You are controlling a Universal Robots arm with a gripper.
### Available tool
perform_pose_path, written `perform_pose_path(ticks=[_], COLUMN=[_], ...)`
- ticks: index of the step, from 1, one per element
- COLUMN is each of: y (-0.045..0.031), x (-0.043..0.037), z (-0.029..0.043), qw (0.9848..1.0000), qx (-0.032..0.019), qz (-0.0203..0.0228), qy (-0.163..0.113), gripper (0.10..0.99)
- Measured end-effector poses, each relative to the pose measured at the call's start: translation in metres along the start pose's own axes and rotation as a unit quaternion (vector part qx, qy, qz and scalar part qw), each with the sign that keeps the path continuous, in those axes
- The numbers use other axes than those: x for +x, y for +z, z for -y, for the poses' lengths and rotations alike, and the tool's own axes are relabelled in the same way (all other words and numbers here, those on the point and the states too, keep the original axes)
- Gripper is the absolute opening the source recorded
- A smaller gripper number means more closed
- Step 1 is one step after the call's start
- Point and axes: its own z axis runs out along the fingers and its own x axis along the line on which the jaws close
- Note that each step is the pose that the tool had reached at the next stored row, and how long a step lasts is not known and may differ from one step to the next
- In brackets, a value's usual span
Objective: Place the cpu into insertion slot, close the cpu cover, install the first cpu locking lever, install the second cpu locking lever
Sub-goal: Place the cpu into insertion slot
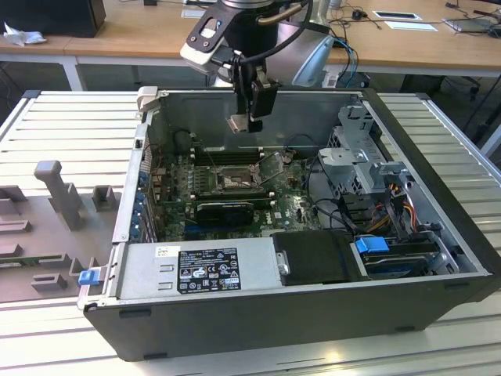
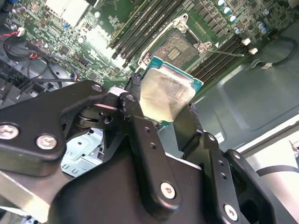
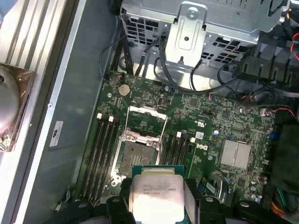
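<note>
My gripper (image 1: 249, 122) is clamped on the cpu (image 1: 237, 123), fingers (image 2: 140, 122) pressing its two opposite edges. The pale metal top shows in both wrist views (image 2: 166, 93) (image 3: 156, 196). I hang over the open computer case (image 1: 313, 317), up by its far wall, above the motherboard (image 3: 210, 116). The cpu is in the air, well clear of the board and not seated. The insertion slot (image 1: 233, 182) lies below and a bit nearer. Its brownish contact field is bare in the first wrist view (image 3: 135, 151) and the second wrist view (image 2: 177, 49). The cpu cover (image 3: 147, 109) is swung up off the slot. In the exterior view it stands tilted (image 1: 270, 162) just to the exterior view's right of the slot. Black memory slots (image 3: 105, 144) run alongside the socket. The power supply (image 1: 203, 270) sits along the near wall.
</note>
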Motion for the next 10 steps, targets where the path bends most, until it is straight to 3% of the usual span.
perform_pose_path(ticks=[3, 5, 10], y=[0.0002, 0.0004, 0.0007], x=[0.0, 0.0, 0.0], z=[0.0, 0.0001, 0.0001], qw=[0.9997, 0.9989, 0.9971], qx=[-0.0005, -0.0009, -0.0015], qz=[0.0021, 0.0042, 0.0067], qy=[0.024, 0.048, 0.076], gripper=[0.525, 0.525, 0.525])
